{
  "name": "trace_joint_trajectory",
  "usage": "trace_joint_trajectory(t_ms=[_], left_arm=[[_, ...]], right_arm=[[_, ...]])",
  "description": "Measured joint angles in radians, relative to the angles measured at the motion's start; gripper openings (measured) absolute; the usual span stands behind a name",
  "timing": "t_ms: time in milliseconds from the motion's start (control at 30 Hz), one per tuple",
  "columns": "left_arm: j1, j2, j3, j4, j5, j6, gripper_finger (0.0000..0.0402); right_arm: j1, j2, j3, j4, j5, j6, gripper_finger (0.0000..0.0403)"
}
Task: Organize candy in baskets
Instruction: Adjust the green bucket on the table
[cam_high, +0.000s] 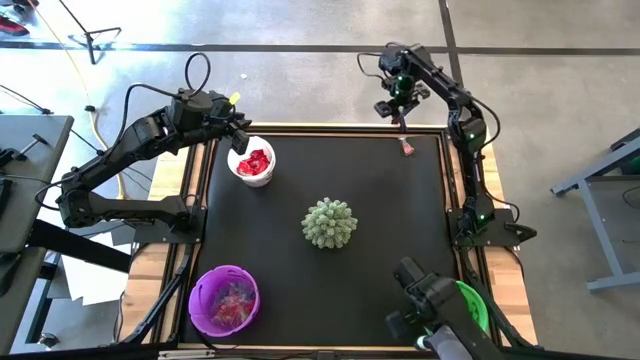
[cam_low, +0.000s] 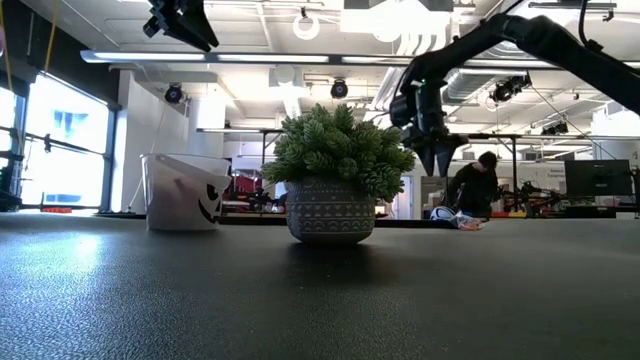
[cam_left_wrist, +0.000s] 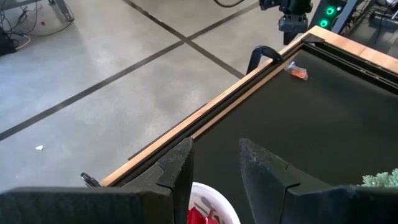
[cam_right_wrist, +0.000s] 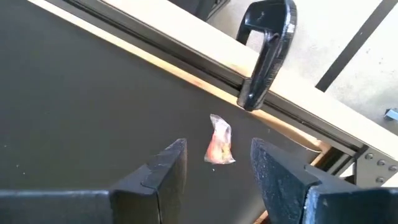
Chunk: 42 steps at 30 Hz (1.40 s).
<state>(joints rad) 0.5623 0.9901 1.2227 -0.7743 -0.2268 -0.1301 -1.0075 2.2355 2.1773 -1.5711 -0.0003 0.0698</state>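
- The right gripper (cam_right_wrist: 214, 163) is hanging over the table's far right corner with its fingers (cam_right_wrist: 166, 163) spread apart and gripping nothing; a pinkish candy (cam_right_wrist: 219, 141) is lying on the black mat (cam_high: 380, 200) beneath the gap, near a black clamp (cam_right_wrist: 267, 53) on the wooden edge.
- In the high view that candy (cam_high: 407, 146) is sitting alone by the mat's far edge, just under the right gripper (cam_high: 398, 112).
- The left gripper (cam_left_wrist: 214, 168) is hovering above the white basket (cam_high: 252, 163) at the far left, its fingers (cam_left_wrist: 177, 167) parted and empty; red candies (cam_high: 254, 160) are lying inside the basket.
- The purple basket (cam_high: 223, 299) is standing at the near left, holding mixed candies.
- The green basket (cam_high: 472, 302) is sitting at the near right, partly hidden by a camera mount.
- A spiky green potted plant (cam_high: 329, 222) is sitting mid-mat, well apart from all baskets.
- A person (cam_low: 470, 185) is bending over in the room behind.
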Motion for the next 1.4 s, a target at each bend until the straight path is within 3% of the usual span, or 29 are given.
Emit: trace_joint_trajectory(t_ms=[200,467,600,733,1200,1400], left_arm=[[0.0,0.0,0.0,0.0,0.0,-0.001,0.0113],[0.0,0.0,0.0,-0.012,0.0,-0.015,0.0113],[0.0,0.0,0.0,-0.005,0.0,0.001,0.0113],[0.0,0.0,0.0,-0.006,0.0,-0.006,0.0113],[0.0,0.0,0.0,-0.006,0.0,0.028,0.0113],[0.0,0.0,0.0,-0.007,0.0,0.029,0.0113]], right_arm=[[0.009,-0.019,-0.054,0.004,0.0,0.017,0.0176],[0.02,-0.248,-0.55,-0.001,0.0,0.007,0.0176],[0.025,-0.343,-0.678,0.086,0.007,0.049,0.0176],[0.048,-0.373,-0.679,0.165,-0.001,0.097,0.0176],[0.071,-0.373,-0.565,0.177,-0.002,0.14,0.0176],[0.072,-0.373,-0.534,0.381,-0.002,0.084,0.0176]])
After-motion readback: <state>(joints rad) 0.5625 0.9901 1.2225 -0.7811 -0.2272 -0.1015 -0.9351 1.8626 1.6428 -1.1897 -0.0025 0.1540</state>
